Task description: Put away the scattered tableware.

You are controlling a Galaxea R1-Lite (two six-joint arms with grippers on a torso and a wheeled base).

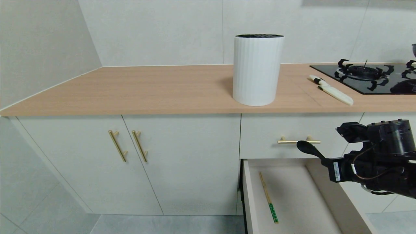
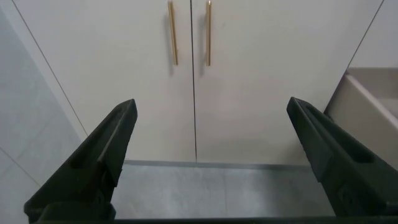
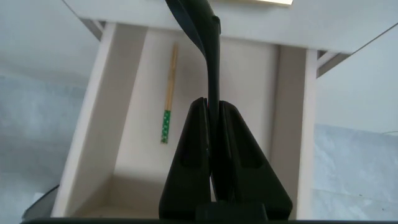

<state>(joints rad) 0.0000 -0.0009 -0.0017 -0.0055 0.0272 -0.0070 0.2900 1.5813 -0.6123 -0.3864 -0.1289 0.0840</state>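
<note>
The left gripper hung low in front of the two cabinet doors, its jaws spread wide and empty. It pointed at the seam between the doors, above the grey floor.

At the far right, the right gripper was held out over the open drawer. Its fingers were clamped on the handle of a black spoon. The spoon angled up and to the left, its bowl showing just below the brass handle of the shut drawer front above. Whether the bowl touched that front could not be told.

Along the wooden countertop, the left stretch lay bare above the doors and their slanted brass pulls. A tall white ribbed holder stood upright near the middle, close to the front edge. Below and just to its right, the drawer stood pulled out. A pair of chopsticks with green ends lay lengthwise on the drawer's floor, near its left wall, and the held spoon hung above and to their right.

Farther right on the countertop, a white knife lay flat and slanted between the holder and the black stove. It lay just beside the stove's near corner and well apart from the holder.
</note>
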